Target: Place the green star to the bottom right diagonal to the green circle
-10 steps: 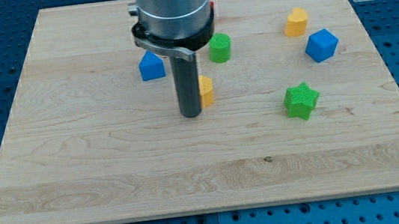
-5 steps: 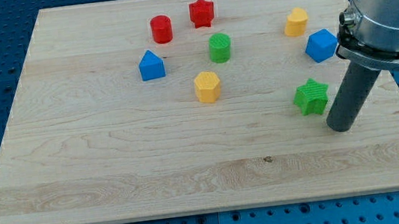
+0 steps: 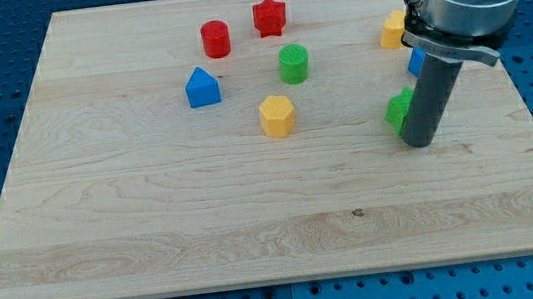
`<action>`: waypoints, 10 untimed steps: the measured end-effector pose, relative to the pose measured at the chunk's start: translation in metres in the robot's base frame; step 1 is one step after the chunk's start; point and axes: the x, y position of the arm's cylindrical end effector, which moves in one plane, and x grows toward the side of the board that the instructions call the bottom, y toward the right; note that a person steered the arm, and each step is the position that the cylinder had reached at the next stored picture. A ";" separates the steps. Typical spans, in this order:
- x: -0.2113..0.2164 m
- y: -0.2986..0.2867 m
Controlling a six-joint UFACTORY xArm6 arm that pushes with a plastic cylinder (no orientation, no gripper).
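Pushing from its right side, my tip (image 3: pixel 420 142) touches the green star (image 3: pixel 400 109), partly hidden behind the rod; no claw exists to clench. A glancing shove could spin it past the green circle (image 3: pixel 294 64), far upper-left on the worktop (image 3: pixel 155 233).

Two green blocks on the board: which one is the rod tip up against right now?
The green star, mostly hidden behind the rod, with my tip at its right side. The green cylinder stands well off toward the view's upper left.
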 end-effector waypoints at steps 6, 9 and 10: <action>0.059 0.000; 0.038 -0.042; 0.055 -0.013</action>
